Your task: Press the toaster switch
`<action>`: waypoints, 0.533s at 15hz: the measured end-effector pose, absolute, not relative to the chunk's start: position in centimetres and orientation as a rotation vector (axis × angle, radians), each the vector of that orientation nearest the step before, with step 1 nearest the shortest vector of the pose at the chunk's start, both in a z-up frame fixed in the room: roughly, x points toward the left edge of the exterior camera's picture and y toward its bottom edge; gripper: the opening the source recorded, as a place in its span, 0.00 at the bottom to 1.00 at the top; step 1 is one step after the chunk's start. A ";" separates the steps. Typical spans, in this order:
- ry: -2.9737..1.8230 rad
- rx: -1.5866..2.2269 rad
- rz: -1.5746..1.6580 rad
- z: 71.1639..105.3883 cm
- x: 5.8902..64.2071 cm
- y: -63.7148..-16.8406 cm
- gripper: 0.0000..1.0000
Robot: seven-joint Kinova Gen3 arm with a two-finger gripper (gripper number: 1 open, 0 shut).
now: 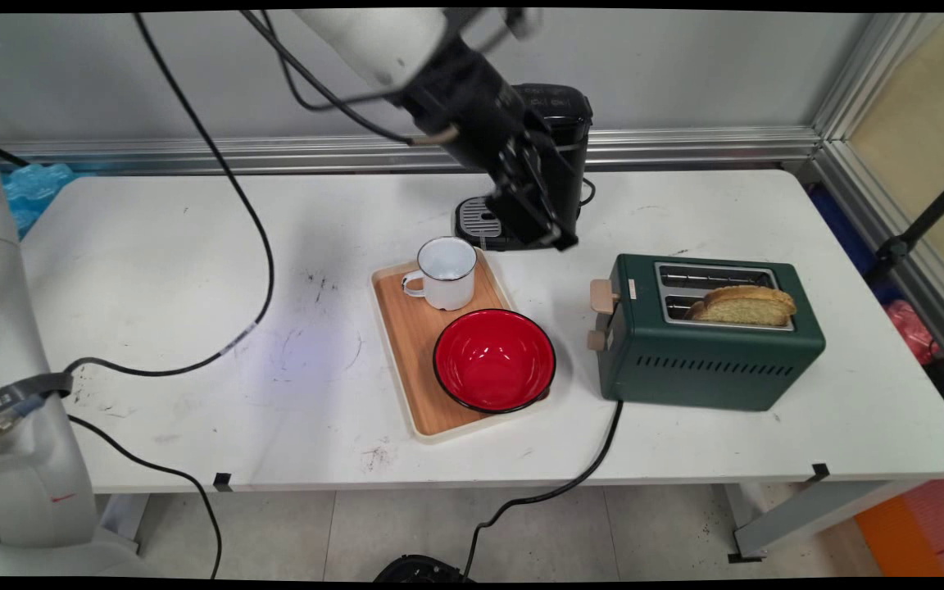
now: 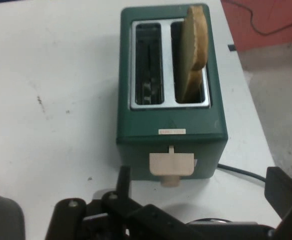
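Hand view shows only the green toaster (image 2: 171,127) holding bread (image 2: 193,40); main view adds a tray (image 1: 406,328) at mid-bench; the tool (image 1: 558,238) hangs released.

A green toaster (image 1: 710,344) with bread (image 1: 746,305) in its near slot stands right of a wooden tray (image 1: 406,328). The tray holds a white mug (image 1: 445,273) and a red bowl (image 1: 494,359) (just beside each other). A black coffee maker (image 1: 558,123) stands behind.

Tray (image 1: 406,328): table (image 1: 193,328) middle, toward near edge.
Mug (image 1: 446,272), bowl (image 1: 494,359): on tray.
Toaster (image 1: 705,344): right of tray.
Bread (image 1: 744,305): in toaster's near slot.
Coffee machine (image 1: 558,139): far edge.
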State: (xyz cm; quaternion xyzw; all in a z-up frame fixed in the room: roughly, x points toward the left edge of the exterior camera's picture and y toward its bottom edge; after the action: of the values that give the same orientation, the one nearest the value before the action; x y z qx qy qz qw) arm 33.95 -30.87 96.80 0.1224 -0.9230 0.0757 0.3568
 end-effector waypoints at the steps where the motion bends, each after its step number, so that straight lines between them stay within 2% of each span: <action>1: -2.398 0.304 0.193 96.1 33.3 -31.1 1.00; 4: -2.432 0.271 0.191 94.3 31.8 -31.8 1.00; 5: -2.439 0.263 0.193 93.8 31.4 -32.0 0.00; 8: -2.458 0.241 0.198 92.7 30.4 -32.5 0.00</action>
State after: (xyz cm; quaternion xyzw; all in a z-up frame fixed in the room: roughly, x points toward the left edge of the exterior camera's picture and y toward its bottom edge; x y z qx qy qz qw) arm 30.42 -32.53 92.68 0.0919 -0.9380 0.0756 0.3257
